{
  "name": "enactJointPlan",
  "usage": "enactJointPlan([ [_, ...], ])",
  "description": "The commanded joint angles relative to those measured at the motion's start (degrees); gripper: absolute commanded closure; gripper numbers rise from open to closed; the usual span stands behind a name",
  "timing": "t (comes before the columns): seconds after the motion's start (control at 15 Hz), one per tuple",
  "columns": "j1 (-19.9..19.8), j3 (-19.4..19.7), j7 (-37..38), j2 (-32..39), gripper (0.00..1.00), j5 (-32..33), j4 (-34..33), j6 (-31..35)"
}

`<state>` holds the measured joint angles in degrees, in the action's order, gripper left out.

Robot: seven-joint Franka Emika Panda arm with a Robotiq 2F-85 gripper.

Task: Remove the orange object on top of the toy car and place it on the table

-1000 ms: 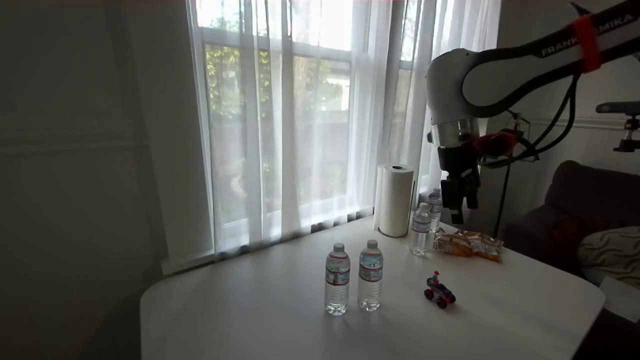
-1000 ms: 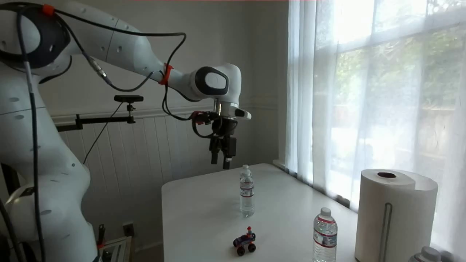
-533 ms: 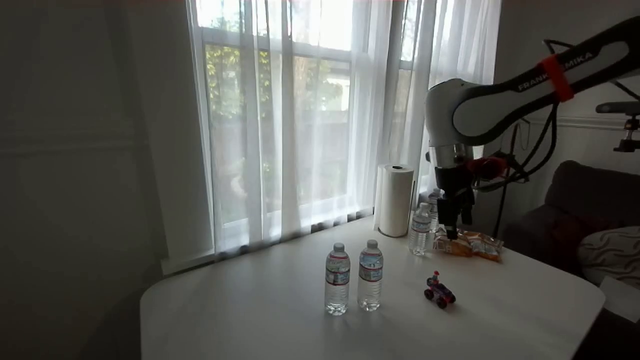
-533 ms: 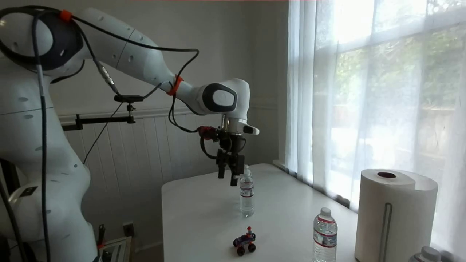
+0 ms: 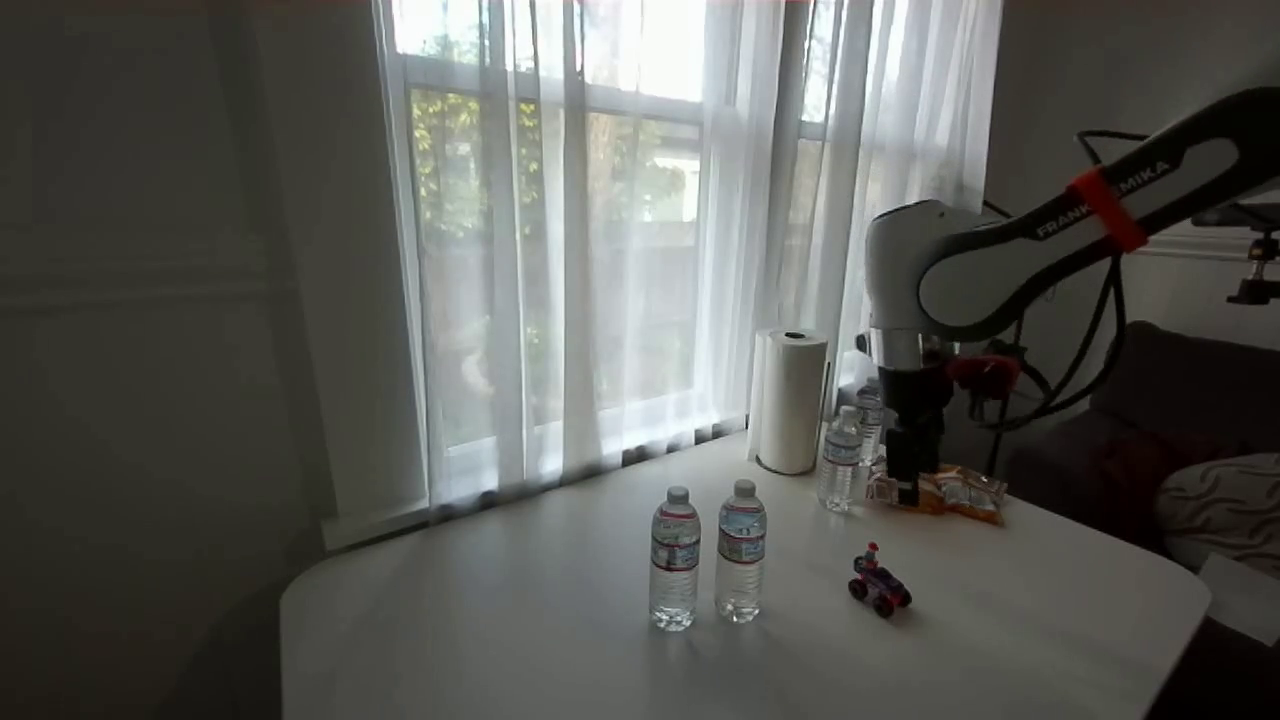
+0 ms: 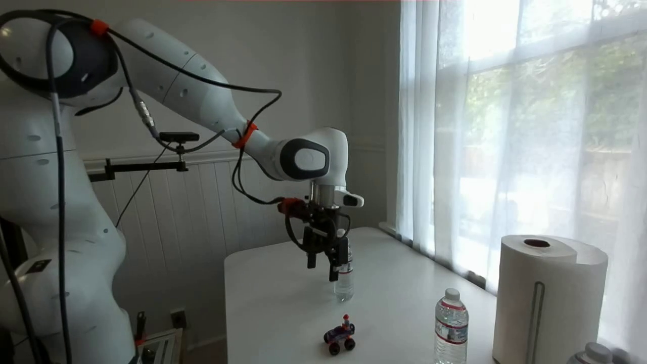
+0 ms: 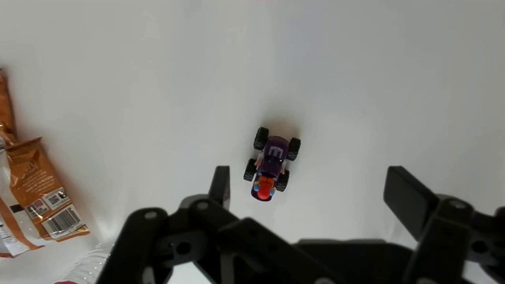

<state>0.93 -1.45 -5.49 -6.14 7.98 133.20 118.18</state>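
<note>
Wrist view shows your Robotiq gripper [image 7: 312, 188] spread wide, the orange-red figure [image 7: 265, 187] on the toy monster truck [image 7: 273, 157] well below.

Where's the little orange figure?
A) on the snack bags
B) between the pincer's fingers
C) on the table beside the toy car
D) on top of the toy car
D: the wrist view shows the orange figure on one end of the toy car, with the pincer open and holding nothing.
</note>
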Motion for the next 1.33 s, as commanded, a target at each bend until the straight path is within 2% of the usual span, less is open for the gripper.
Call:
enactJointPlan([
  [0.0, -0.52, 1.0, -2.67, -0.71, 0.0, 1.11, 3.01, 4.04],
  [0.67, -0.1, 0.89, -1.66, 0.11, 0.0, 0.06, 1.86, 2.74],
  [1.0, -0.44, 1.2, -1.5, -0.19, 0.0, 0.26, 3.65, 4.72],
  [1.27, -0.54, 1.64, -2.43, -0.22, 0.0, -0.5, 6.25, 10.0],
])
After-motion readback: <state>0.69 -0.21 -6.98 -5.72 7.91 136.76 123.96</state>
